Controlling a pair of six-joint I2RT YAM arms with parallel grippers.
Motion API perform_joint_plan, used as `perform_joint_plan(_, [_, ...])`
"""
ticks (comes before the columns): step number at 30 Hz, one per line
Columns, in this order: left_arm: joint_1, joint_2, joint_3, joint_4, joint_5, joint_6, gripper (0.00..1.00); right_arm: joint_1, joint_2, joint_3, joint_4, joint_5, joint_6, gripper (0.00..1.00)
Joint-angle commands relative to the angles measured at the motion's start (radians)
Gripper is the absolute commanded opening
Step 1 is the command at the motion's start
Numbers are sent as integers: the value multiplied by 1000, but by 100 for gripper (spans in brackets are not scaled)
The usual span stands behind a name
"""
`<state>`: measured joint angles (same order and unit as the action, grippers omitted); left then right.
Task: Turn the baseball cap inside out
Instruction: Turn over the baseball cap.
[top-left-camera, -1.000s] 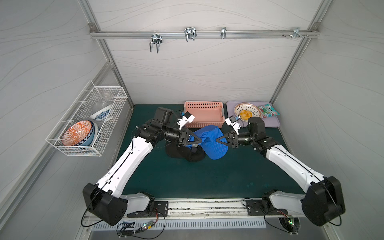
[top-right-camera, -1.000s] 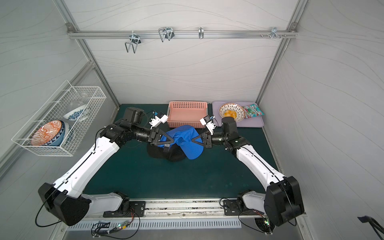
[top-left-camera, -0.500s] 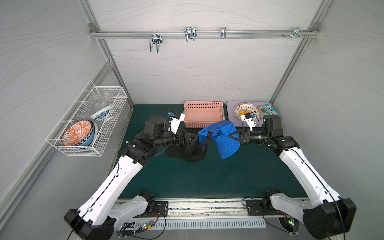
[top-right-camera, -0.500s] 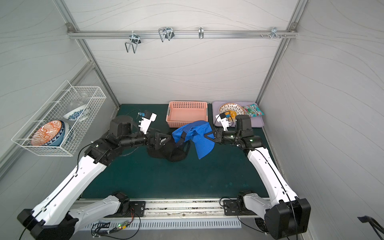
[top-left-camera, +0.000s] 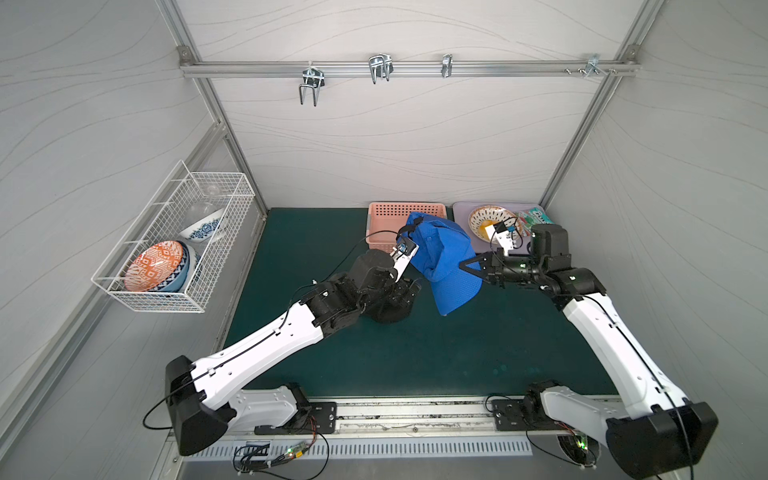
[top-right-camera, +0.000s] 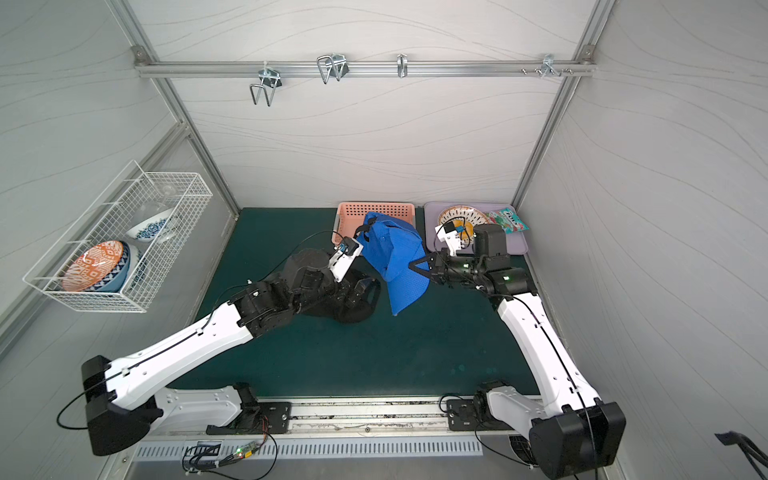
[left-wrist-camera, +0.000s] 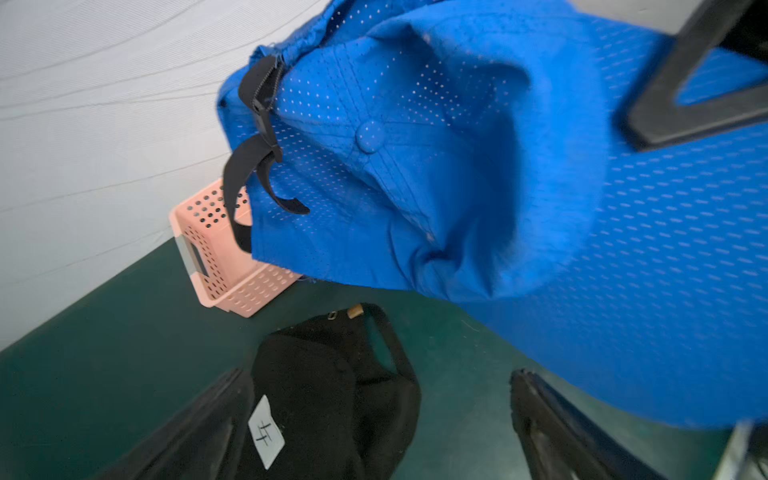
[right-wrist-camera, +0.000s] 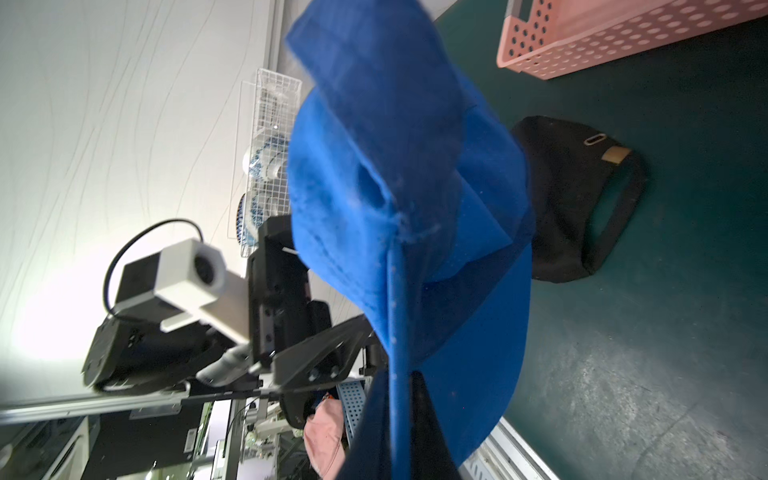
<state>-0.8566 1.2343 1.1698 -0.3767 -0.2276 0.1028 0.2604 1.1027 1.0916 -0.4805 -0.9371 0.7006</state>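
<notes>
- Blue baseball cap (top-left-camera: 442, 257): perforated mesh cloth, crumpled crown, stiff curved brim hanging downward. It is in the air over the green mat (top-left-camera: 415, 353), just in front of the pink basket (top-left-camera: 384, 220), between the two grippers.
- Right gripper (top-left-camera: 469, 266): jaws clamped on the brim's edge. The right wrist view shows that brim edge-on between the dark fingers (right-wrist-camera: 428, 424).
- Left gripper (left-wrist-camera: 380, 374): jaws spread wide with nothing between them, hovering above a black cap (left-wrist-camera: 316, 395) that lies slumped on the mat.
- The left wrist view shows the blue cap's crown button (left-wrist-camera: 370, 137), its black back strap (left-wrist-camera: 249, 166) and a white label (left-wrist-camera: 266, 432) on the black cap.
- The top views and the right wrist view show a white wire rack (top-left-camera: 174, 249) on the left wall holding patterned bowls (top-left-camera: 156, 266), and only the top views show a lilac tray (top-right-camera: 517, 245) with a plate (top-right-camera: 457, 218) and a snack packet (top-right-camera: 507, 220).
- Count: two caps, one blue and one black. One basket, plastic, punched with round holes.
</notes>
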Motion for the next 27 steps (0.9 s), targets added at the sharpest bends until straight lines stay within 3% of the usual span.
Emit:
perform_joint_plan(1, [91, 18, 85, 88, 65, 32, 100, 7, -15, 25, 11, -170, -53, 0])
perform_joint_plan(7, [210, 45, 117, 44, 428, 90, 97, 8, -18, 70, -62, -400, -154, 0])
perform_joint_plan(11, [275, 78, 139, 8, 556, 109, 95, 14, -8, 125, -184, -504, -254, 0])
perform_joint_plan(19, [295, 179, 208, -11, 852, 45, 97, 85, -12, 154, -217, -524, -292, 0])
perform_joint_plan(23, [296, 223, 188, 91, 1028, -59, 99, 104, -17, 168, -199, -517, -282, 0])
perform_joint_plan(27, [294, 287, 150, 201, 1258, -220, 94, 117, -15, 185, -106, -503, -192, 0])
